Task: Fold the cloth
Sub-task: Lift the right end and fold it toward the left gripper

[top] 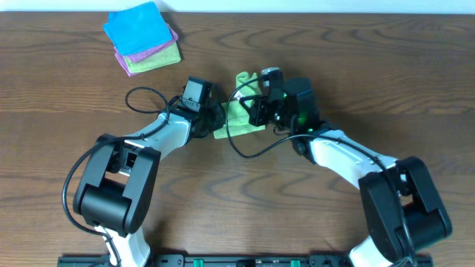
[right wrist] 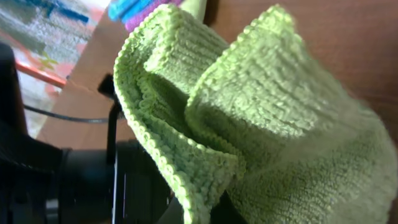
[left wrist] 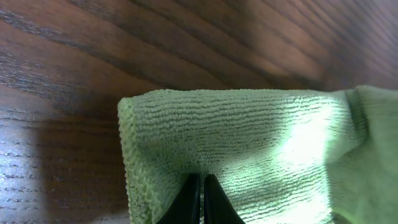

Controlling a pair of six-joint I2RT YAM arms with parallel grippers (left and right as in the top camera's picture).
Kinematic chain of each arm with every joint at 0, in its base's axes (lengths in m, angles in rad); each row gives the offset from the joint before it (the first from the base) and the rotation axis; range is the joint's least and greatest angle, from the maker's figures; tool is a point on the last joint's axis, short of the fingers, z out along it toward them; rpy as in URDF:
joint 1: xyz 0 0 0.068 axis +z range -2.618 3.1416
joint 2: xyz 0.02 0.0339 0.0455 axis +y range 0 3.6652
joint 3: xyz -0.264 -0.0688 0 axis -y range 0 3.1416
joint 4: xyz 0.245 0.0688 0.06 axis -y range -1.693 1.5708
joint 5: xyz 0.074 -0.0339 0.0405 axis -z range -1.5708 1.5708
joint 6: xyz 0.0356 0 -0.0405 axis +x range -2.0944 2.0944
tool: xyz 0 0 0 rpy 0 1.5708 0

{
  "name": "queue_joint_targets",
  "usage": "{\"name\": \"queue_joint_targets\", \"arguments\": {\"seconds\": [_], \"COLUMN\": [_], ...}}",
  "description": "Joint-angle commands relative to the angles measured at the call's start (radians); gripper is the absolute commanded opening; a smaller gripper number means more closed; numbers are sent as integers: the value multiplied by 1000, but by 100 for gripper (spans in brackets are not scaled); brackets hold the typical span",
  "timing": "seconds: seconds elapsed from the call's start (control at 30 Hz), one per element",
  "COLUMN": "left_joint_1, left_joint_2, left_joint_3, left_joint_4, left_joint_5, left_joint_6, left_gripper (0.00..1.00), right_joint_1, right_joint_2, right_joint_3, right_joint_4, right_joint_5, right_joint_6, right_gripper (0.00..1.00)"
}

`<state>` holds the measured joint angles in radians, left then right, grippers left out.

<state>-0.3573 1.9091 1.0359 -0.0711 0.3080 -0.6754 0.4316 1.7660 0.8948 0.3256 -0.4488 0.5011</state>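
Left gripper (left wrist: 200, 200) jaws clenched on cloth (left wrist: 249, 137) edge; right gripper (top: 254, 110) jaws buried in folds, can't tell. Fold lifted right side over toward the left.

The cloth (top: 234, 119) lies mid-bench (top: 371, 59). The left pincer (top: 216, 121) meets the cloth's left edge and the right pincer (top: 255, 111) its right. A folded stack (top: 142, 38) sits well behind-left.
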Motion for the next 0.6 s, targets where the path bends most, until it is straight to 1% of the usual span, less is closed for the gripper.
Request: {"name": "queue_joint_targets", "arguments": {"seconds": [0.0, 0.27, 0.4, 0.57], "left_joint_1": [0, 5, 6, 20], "left_joint_2": [6, -13, -40, -105], "left_joint_3": [28, 29, 36, 40], "left_joint_4": [-3, -1, -13, -34], "left_joint_5": [10, 36, 56, 43], "left_joint_6": [19, 26, 59, 103], "left_gripper": [6, 6, 6, 6], "right_joint_1": [10, 30, 45, 61], "right_joint_2": [-3, 13, 35, 66], "right_joint_3": [11, 11, 11, 11], "right_joint_4": [-33, -60, -61, -61], "right_joint_5": [34, 35, 39, 42], "right_joint_6": [-31, -92, -103, -121], "right_gripper": [1, 1, 1, 1]}}
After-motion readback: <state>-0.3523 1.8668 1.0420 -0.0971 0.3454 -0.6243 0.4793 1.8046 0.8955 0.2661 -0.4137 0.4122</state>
